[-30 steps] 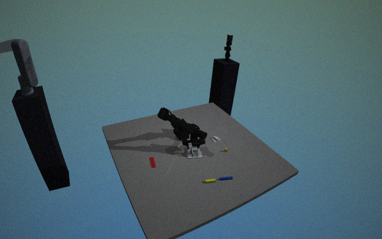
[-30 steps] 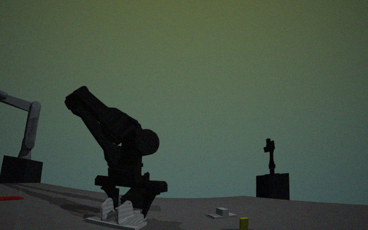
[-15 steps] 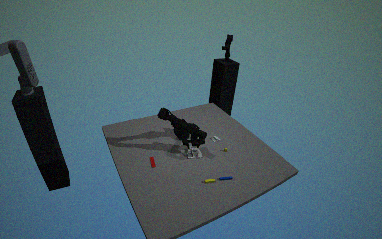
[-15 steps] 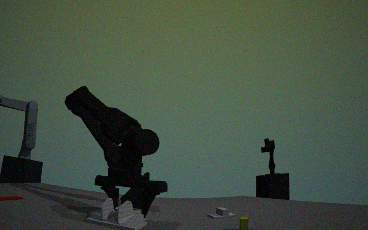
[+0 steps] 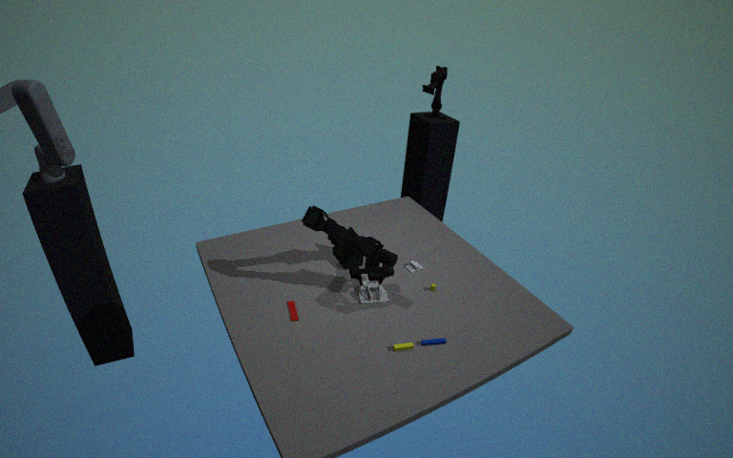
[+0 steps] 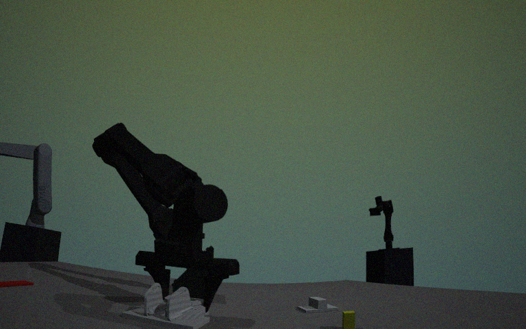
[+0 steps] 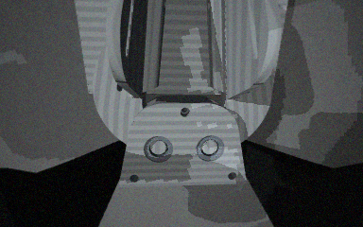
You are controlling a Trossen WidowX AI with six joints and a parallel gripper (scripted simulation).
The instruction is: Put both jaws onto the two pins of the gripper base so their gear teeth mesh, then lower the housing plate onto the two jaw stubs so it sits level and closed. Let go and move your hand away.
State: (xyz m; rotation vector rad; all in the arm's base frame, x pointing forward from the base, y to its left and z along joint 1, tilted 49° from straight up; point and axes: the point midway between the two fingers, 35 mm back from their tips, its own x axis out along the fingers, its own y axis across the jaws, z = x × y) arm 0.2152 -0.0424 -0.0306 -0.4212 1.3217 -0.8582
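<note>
The white gripper base (image 5: 382, 299) (image 6: 141, 313) (image 7: 95, 78) lies on the table. Two white jaws (image 5: 371, 289) stand upright on it, side by side; in the exterior view they show as a left jaw (image 6: 153, 299) and a right jaw (image 6: 178, 302). Their gear teeth and the pins are hidden. The housing plate (image 7: 184, 165) lies across the base's near end, with a pale round stub inside each of its two ringed holes. It looks flat; whether it is fully down I cannot tell. My black gripper (image 7: 184, 142) (image 6: 186, 303) is shut on the housing plate, one finger against each side.
Beyond the base lies a small white plate with a block (image 5: 413, 265) (image 6: 318, 302). Also on the table (image 5: 335, 388) are a yellow block (image 5: 432, 287) (image 6: 348, 319), a red bar (image 5: 292, 311) (image 6: 15, 284), a yellow piece (image 5: 403, 346) and a blue piece (image 5: 433, 341).
</note>
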